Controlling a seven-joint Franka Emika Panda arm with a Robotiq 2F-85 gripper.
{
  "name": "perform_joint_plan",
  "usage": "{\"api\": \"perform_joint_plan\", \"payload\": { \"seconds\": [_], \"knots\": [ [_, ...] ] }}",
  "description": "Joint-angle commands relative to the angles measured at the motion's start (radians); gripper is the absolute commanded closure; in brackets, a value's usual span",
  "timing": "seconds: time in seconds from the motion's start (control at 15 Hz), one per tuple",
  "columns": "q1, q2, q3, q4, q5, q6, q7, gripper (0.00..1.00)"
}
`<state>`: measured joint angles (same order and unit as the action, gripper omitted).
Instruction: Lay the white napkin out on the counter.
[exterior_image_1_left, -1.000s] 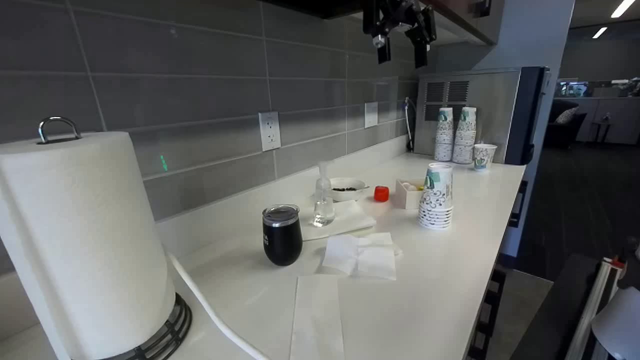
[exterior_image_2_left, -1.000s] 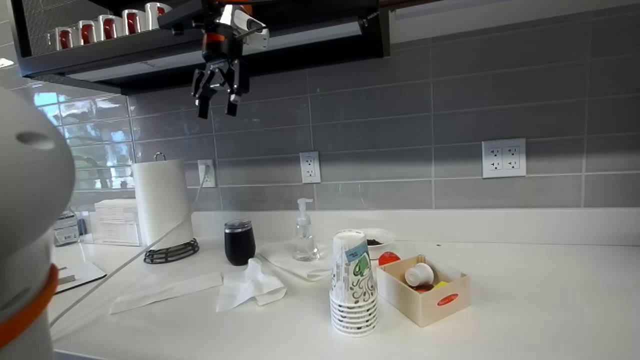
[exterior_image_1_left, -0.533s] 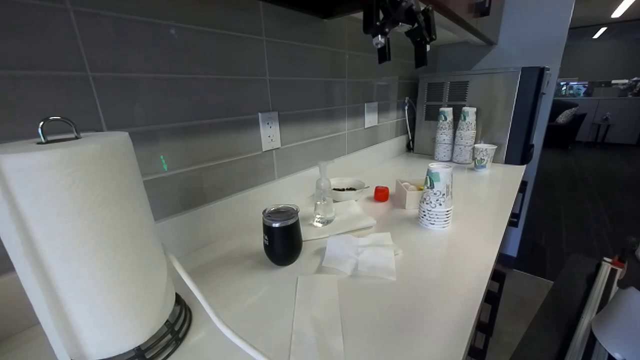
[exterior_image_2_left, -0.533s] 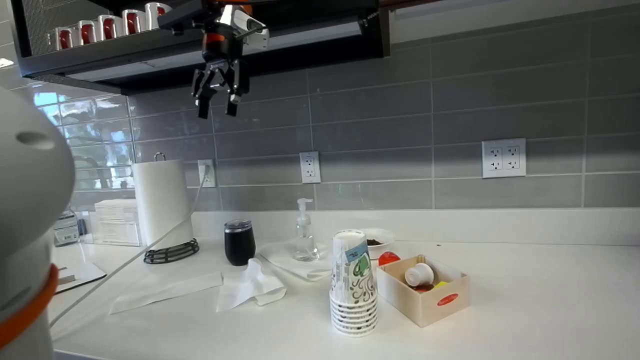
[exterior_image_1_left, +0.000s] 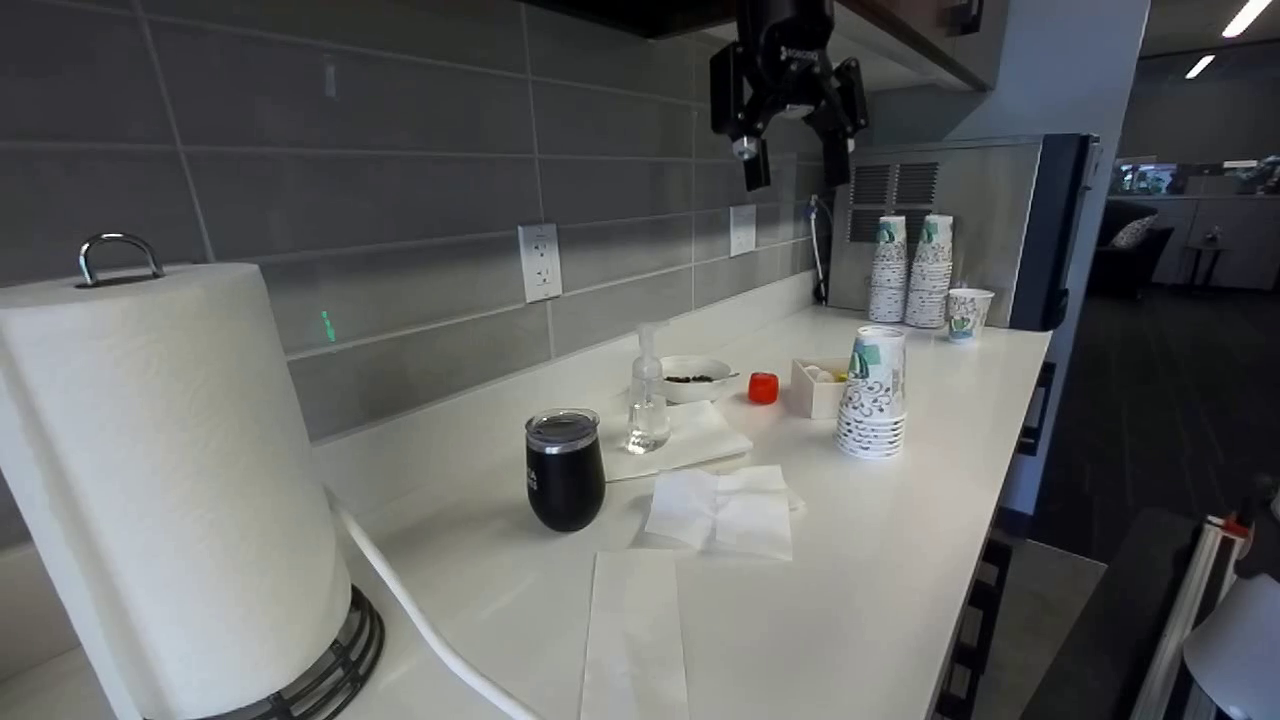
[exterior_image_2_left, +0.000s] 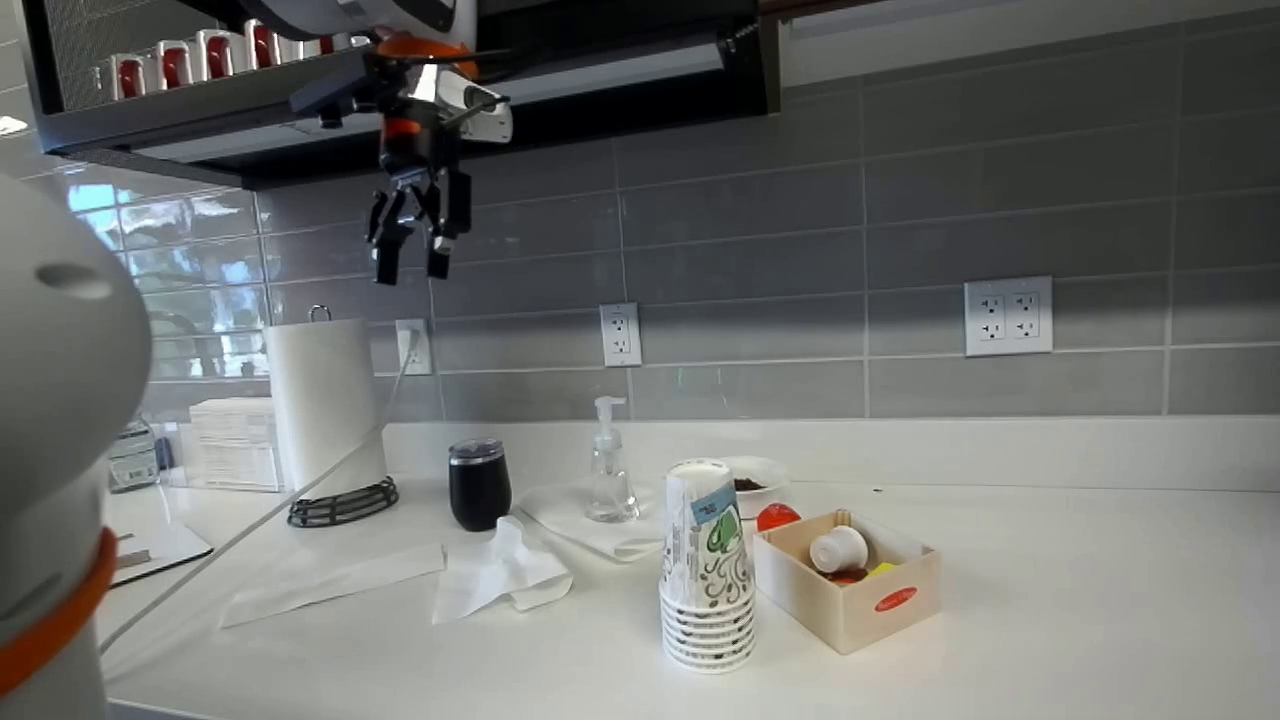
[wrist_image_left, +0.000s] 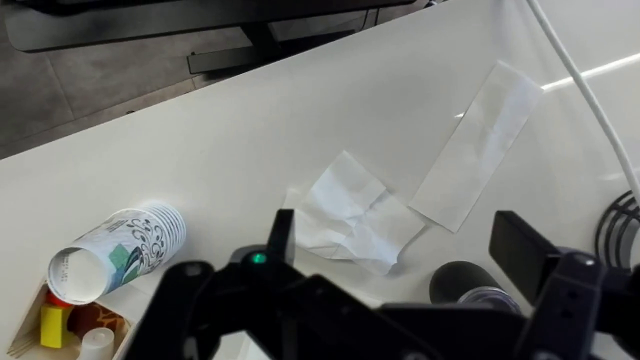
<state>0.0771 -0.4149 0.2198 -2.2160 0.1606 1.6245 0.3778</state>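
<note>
The white napkin lies creased and partly folded on the off-white counter, beside the black mug. In an exterior view the napkin has a raised, crumpled peak close to the mug. In the wrist view the napkin shows crossing creases, with a folded layer poking out at one side. My gripper is open and empty, high above the counter; it also shows in an exterior view. In the wrist view the open fingers frame the napkin and mug from above, touching neither.
A flat white paper strip lies beside the napkin. A soap bottle stands on another white sheet. Stacked paper cups, a wooden box, a paper towel roll and a white cable are around. A shelf hangs above.
My gripper has come down over the last half second, still open. In an exterior view it has also shifted slightly left. The napkin and other things have not moved.
</note>
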Motion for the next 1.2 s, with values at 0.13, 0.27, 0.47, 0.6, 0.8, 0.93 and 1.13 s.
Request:
{"api": "perform_joint_plan", "payload": {
  "seconds": [0.13, 0.27, 0.47, 0.6, 0.8, 0.93, 1.13],
  "knots": [
    [0.006, -0.042, 0.028, -0.169, 0.062, 0.233, 0.158, 0.0],
    [0.007, -0.029, 0.043, -0.222, 0.065, 0.341, 0.203, 0.0],
    [0.017, 0.005, 0.072, -0.3, 0.07, 0.516, 0.279, 0.0],
    [0.035, 0.043, 0.088, -0.334, 0.072, 0.613, 0.299, 0.0],
    [0.061, 0.103, 0.111, -0.38, 0.069, 0.736, 0.343, 0.0],
    [0.071, 0.152, 0.127, -0.405, 0.056, 0.816, 0.394, 0.0],
    [0.078, 0.221, 0.148, -0.439, 0.022, 0.934, 0.486, 0.0]
  ]
}}
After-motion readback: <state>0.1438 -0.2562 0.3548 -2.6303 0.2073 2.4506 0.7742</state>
